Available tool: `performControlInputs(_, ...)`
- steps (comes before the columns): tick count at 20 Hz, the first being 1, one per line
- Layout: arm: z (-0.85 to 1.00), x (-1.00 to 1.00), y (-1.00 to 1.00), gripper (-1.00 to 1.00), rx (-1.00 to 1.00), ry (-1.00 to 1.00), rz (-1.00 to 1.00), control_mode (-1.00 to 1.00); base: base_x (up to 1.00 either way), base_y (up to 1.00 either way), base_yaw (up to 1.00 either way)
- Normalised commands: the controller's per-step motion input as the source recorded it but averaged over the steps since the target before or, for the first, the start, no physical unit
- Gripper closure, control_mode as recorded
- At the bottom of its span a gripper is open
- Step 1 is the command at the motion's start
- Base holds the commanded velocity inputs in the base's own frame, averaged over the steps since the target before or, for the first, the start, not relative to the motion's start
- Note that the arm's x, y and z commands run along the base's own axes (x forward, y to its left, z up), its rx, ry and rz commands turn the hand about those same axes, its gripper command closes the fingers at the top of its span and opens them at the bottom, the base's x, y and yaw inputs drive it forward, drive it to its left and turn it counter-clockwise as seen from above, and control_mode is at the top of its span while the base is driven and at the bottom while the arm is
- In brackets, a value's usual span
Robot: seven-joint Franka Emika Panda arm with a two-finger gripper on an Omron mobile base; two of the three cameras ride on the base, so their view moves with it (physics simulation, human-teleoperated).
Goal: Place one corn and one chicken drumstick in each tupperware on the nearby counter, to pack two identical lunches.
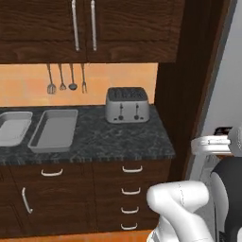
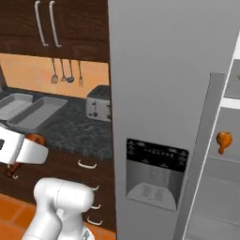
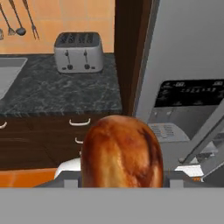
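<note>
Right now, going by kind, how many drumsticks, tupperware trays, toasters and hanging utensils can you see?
Chicken drumsticks: 2, one held in the pincer, one on a shelf in the open fridge
Tupperware trays: 2, longer and shorter, both empty
Toasters: 1
Hanging utensils: 4
Total: 9

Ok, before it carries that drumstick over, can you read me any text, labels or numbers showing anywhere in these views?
Fridge dispenser panel: a row of pale characters on the black display, too blurred to read.
The same panel in the hand view: faint marks, illegible.
Toaster: two dark knobs on its front, no lettering to make out.
Tupperware, cabinet doors, hanging utensils: no text.
Nothing readable anywhere.
</note>
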Motion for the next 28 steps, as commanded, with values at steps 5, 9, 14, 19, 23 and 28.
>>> performControlInputs(5,0.00,0.00,0.00,1.00,0.00,0.00,0.00,1.00,0.00,1.00,0.18)
performControlInputs(9,0.00,0.00,0.00,1.00,0.00,0.00,0.00,1.00,0.00,1.00,0.01)
performControlInputs(14,0.00,0.00,0.00,1.00,0.00,0.00,0.00,1.00,0.00,1.00,0.00)
performControlInputs(19,0.00,0.00,0.00,1.00,0.00,0.00,0.00,1.00,0.05,0.87,0.00)
performControlInputs(23,0.00,0.00,0.00,1.00,0.00,0.00,0.00,1.00,0.53,0.24,0.00)
performControlInputs(28,0.00,0.00,0.00,1.00,0.00,0.00,0.00,1.00,0.76,-0.01,0.00)
